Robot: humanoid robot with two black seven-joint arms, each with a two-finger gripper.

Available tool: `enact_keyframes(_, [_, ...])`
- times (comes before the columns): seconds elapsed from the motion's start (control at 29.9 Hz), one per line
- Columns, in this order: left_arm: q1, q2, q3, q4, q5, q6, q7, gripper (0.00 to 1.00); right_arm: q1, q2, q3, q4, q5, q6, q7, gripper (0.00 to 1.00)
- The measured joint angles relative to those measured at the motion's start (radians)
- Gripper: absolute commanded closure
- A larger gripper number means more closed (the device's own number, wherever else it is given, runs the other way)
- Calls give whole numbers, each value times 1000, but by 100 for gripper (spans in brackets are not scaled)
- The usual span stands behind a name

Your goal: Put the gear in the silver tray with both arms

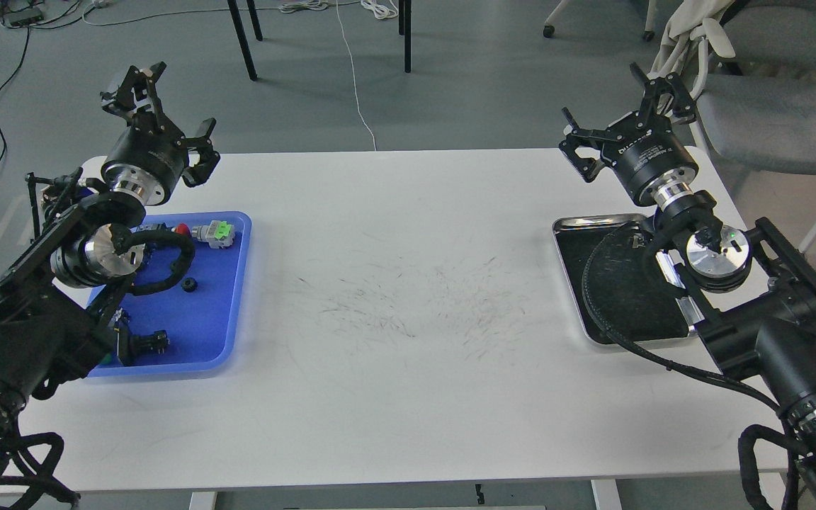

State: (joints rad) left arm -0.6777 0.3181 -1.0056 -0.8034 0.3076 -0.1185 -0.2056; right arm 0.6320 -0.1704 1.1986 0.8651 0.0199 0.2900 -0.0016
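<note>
With both sets of fingers spread empty, left gripper [167, 106] and right gripper [624, 103] high in the frame, the small black gear [188, 285] in the cluttered blue tray [234, 312] at left risks a mis-grab, far from the silver tray [592, 221].
</note>
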Motion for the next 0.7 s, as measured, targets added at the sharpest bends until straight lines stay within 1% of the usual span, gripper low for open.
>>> enact_keyframes(0.13, [0, -3, -2, 4, -12, -4, -7, 2, 2, 6, -6, -1, 0, 0, 0, 0])
enact_keyframes(0.27, [0, -4, -11, 18, -15, -4, -47, 2, 8, 6, -8, -2, 0, -1, 0, 0])
enact_keyframes(0.33, [0, -4, -12, 38, -16, -4, -60, 2, 9, 6, -8, -3, 0, -2, 0, 0])
enact_keyframes(0.5, [-5, -5, -2, 104, -15, -5, -72, 2, 11, 5, -9, -3, 0, -2, 0, 0])
enact_keyframes(0.7, [-4, -10, 0, 115, -14, -6, -75, 2, 11, 5, -10, -2, 0, -2, 0, 0])
